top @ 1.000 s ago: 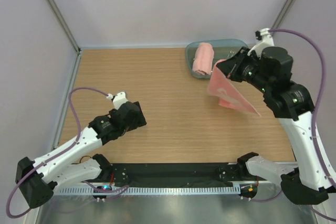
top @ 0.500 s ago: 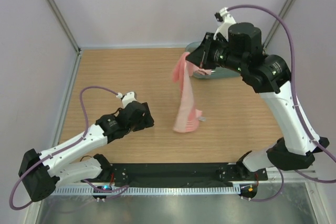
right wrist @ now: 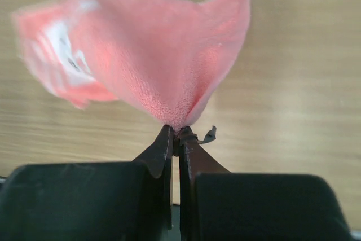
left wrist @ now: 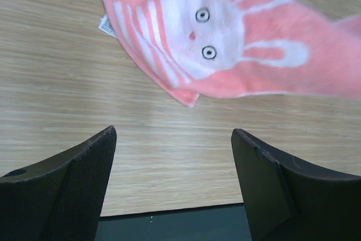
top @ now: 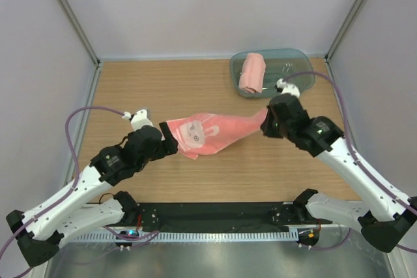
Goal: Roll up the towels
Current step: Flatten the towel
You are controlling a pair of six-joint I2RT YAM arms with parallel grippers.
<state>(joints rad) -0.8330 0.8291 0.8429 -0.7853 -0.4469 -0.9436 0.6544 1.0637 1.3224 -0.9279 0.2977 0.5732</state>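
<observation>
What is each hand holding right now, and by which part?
The right hand pinches the unrolled pink towel by a bunched bit of its edge at one end. The left hand is open and holds nothing.

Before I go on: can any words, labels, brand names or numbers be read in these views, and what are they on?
No text can be read in any view.
White tag at the corner of the unrolled towel: too small and blurred to read.
Print on that towel: a rabbit face, a picture with no letters.
Rolled towel and tub: no label visible.
</observation>
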